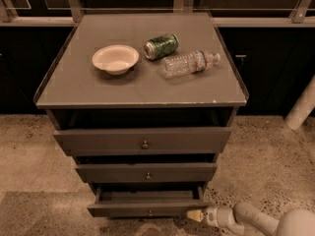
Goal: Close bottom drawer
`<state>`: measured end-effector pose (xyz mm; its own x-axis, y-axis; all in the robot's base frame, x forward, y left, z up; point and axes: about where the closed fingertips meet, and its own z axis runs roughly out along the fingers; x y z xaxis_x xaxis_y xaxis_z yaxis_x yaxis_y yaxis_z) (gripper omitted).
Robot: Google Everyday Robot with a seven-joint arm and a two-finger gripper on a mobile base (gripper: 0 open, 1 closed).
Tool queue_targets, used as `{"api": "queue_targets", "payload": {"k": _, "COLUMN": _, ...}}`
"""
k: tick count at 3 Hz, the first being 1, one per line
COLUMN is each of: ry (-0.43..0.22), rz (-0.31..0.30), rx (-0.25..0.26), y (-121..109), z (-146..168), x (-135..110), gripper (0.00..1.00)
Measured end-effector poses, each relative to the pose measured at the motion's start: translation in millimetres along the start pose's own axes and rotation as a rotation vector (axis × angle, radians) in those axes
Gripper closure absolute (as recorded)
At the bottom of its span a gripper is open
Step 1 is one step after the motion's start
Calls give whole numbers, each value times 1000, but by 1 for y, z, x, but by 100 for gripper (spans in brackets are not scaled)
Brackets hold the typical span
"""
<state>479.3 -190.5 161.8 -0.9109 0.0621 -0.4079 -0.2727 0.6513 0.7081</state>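
The desk [74,90] is a grey-brown cabinet seen from above and in front. On its top, from the left, stand a pale bowl [115,59], a green can [161,46] lying on its side, and a clear plastic bottle [189,64] also lying down, its cap end toward the right.

Under the top are three drawer fronts, the middle one stepped out less than the one above. Below the top drawer [98,141] and the middle drawer [108,173] is the bottom drawer [123,209], lowest in the stack and nearest the floor. It is pulled partly out. Its long axis runs left to right, and its flat front faces the camera with a small dark knob [150,212] at the centre. Its inside is in shadow, and it looks empty.

The tool [193,214] is at the right end of that front, its cream tip pointing left, touching or just beside the corner. Whether it is apart or together cannot be told. The pale arm [251,219] runs off to the lower right and is cut off by the frame edge. At the far right a white post [300,107] leans, cut off as well.
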Motion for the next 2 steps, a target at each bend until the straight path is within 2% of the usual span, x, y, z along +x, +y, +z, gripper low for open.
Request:
{"api": "queue_targets", "payload": {"k": 1, "ry": 21, "rz": -12, "rx": 2, "y": 0, "z": 7, "x": -1, "gripper": 100}}
{"api": "queue_targets", "payload": {"k": 2, "ry": 46, "rz": -40, "rx": 36, "y": -8, "z": 27, "x": -2, "gripper": 100}}
